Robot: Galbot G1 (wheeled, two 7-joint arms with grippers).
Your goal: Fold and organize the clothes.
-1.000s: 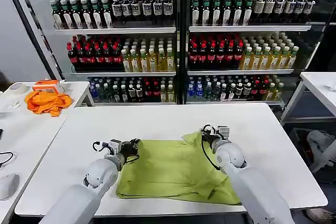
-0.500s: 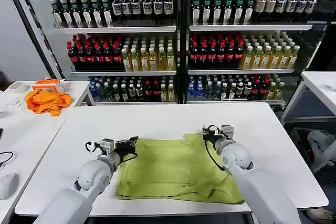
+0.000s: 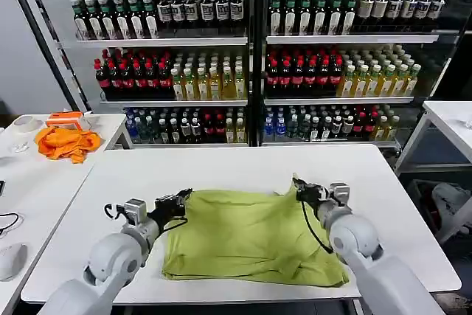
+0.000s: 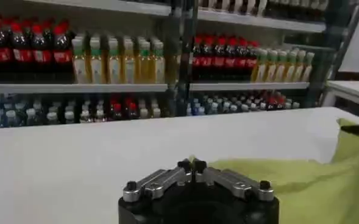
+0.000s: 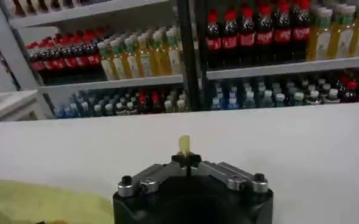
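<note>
2 grippers pinch the far corners of the lime T-shirt (image 3: 247,240), which lies spread on the white table (image 3: 110,189) between them. Left gripper (image 3: 182,198) is clamped on its corner; right gripper (image 3: 301,187) is closed on a raised tuft of fabric.

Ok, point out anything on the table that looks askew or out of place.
The T-shirt lies uneven: its far corners are pinched up off the table by the left gripper and right gripper, jaws shut, and its near edge is rumpled. Nothing else stands out.
</note>
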